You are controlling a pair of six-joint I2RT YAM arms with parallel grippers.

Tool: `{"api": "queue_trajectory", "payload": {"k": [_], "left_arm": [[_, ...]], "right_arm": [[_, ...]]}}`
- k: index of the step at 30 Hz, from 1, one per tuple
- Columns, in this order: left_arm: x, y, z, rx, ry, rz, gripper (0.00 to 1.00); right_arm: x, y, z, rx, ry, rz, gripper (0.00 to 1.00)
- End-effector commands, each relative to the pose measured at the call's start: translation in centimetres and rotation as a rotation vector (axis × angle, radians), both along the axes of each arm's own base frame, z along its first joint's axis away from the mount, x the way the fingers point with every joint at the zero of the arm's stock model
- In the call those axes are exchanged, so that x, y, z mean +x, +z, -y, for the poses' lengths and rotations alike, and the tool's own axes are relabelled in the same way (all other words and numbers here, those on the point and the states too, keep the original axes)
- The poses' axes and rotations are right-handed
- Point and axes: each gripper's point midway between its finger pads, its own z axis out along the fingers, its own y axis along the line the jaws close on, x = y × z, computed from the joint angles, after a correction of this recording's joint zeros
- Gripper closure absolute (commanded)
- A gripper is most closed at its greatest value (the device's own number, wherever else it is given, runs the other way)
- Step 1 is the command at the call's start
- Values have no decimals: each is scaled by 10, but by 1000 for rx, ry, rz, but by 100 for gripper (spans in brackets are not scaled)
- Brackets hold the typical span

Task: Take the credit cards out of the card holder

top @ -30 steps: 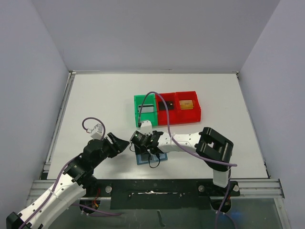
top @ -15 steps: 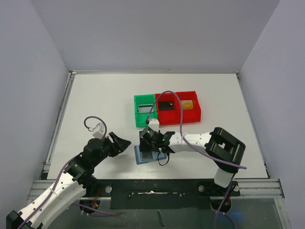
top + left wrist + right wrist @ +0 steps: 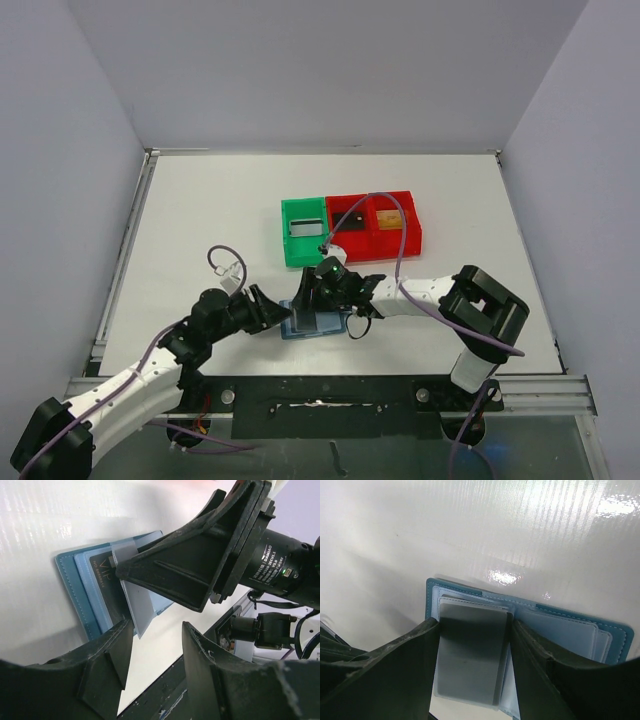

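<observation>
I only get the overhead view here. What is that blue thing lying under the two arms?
Observer: An open light-blue card holder; the right wrist view shows its pockets.
Operator: Is either gripper holding anything?
Observer: Yes, the right gripper holds the holder's grey inner flap between its fingers.
Operator: Any cards inside?
Observer: The left wrist view shows a dark card lettered VIP tucked in a pocket.

I see the card holder (image 3: 292, 330) lying open on the table (image 3: 200, 220) near the front edge, my left gripper (image 3: 272, 310) just left of it. Its inner flap is between the fingers of my right gripper (image 3: 318, 300), and the bins (image 3: 300, 255) stand behind it in a row.
</observation>
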Motion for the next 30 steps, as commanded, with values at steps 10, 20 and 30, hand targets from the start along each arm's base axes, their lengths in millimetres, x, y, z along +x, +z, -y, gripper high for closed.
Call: {"api": "queue_trajectory", "payload": {"k": [10,20,30], "left_arm": [[3,6,12,-113,-19,68,62],[6,-1,15,-151,-9,58,67],[5,-18,20,-120,-23,18,67]], "right_arm": [[-18,-37,20,-100,6,-93,60],[-19,-36,15,-79,11,-104,60],[-19,-33,13,-74,18,-102,60]]}}
